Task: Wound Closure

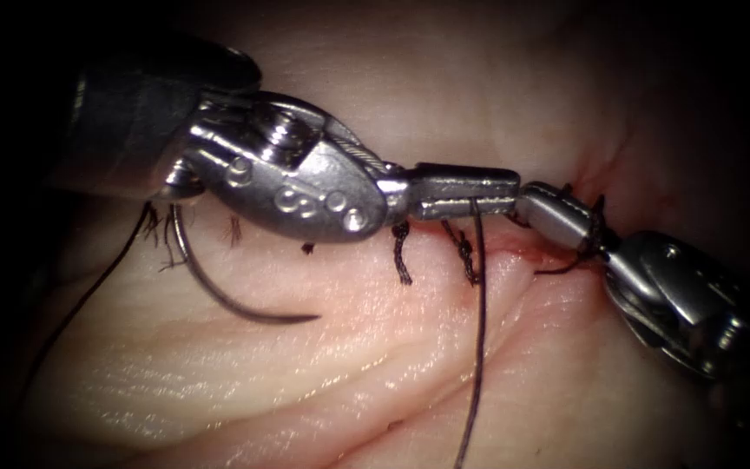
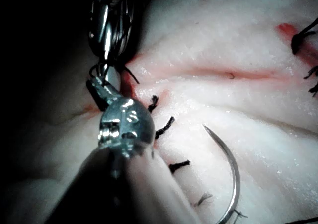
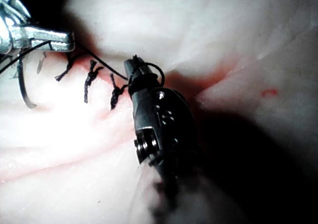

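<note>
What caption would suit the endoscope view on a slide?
Left tool shut on the thread, right tool wrapped in thread, needle lying free on the tissue.

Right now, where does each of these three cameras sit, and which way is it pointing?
Endoscope: above and in front of the cut, looking down; left tool shut on the thread, right tool shut, thread looped round it.
Left wrist: rides the left arm, looking along its shaft at its tool.
Right wrist: rides the right arm, looking along its shaft at its tool.
Shared: all show the needle, unheld, lying on the tissue.
</note>
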Robot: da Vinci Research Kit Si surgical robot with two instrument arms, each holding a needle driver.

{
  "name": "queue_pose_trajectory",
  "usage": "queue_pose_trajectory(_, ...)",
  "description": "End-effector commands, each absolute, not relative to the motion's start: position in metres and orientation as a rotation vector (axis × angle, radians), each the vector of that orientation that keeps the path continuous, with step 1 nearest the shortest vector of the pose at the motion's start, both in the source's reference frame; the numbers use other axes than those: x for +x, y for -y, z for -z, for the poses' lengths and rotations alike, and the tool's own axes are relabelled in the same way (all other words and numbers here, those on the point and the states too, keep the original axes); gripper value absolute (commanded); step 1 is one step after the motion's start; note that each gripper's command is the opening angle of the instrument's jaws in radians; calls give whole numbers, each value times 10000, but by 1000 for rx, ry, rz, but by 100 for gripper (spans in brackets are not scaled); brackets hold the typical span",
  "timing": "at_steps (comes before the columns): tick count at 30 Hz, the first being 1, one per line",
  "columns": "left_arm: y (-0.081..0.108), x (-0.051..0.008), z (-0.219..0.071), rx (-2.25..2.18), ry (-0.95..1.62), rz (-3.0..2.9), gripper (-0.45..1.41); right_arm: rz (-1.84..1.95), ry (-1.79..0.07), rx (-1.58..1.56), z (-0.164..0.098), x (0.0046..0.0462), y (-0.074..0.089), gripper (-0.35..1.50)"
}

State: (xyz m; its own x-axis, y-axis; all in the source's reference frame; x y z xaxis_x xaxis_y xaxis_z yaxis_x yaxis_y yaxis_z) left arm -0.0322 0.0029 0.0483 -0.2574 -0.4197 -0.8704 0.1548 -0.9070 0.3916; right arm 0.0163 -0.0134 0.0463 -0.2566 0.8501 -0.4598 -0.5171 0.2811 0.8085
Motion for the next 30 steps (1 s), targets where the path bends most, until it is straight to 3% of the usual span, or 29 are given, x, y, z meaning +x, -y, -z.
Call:
queue_pose_trajectory(1,-32,-327,-487,1638,326,2210,-45,-1382,-1262,390,-461,176,132,-35)
queue_pose_trajectory(11,-111,-284,-478,1581,352,2304,-45,-1568,-1174,553,-470,176,155,-35)
queue_pose_trajectory(20,-176,-245,-503,1555,406,2407,-45,-1519,-1245,510,-464,159,168,-35)
queue_pose_trajectory(24,-201,-249,-534,1578,379,2469,-45,-1174,-1293,170,-458,161,174,-35)
queue_pose_trajectory(30,-226,-260,-567,1581,387,2519,-45,-876,-1305,-55,-445,168,184,-35)
